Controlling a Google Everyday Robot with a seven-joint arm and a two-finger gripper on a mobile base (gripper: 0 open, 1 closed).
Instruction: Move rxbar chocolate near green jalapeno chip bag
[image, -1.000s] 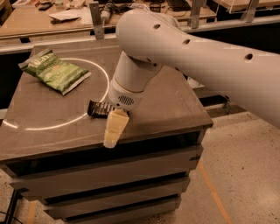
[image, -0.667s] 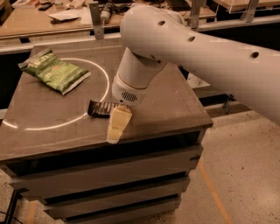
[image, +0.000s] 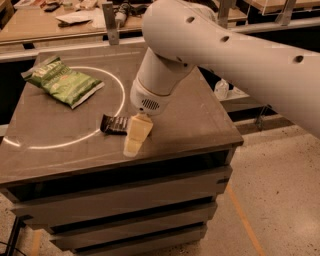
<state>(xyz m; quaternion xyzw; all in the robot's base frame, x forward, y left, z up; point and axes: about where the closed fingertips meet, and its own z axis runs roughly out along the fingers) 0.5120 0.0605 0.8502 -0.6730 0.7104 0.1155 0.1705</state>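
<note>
We see the fingers (image: 133, 144) at the end of the one arm (image: 225, 50), tilted down so their tips sit at or just above the surface (image: 192, 117). From this angle they read as a single pale wedge, so we cannot tell how far apart they stand or whether they have hold of anything.

The chocolate bar (image: 114, 124) lies flat on the surface right against the fingers, on the side facing the chip bag (image: 64, 81). Its near end is hidden behind them, so we cannot say whether the two are touching or only overlap in view. Its long axis runs straight away from the fingers, along the front of the surface, and its far end meets a pale ring (image: 121, 95) marked on the top.

The chip bag lies further off on that same side and toward the back, well apart from the bar. We judge that the bar must travel away from the fingers and back toward the bag, so a grip across its short width comes first.
</note>
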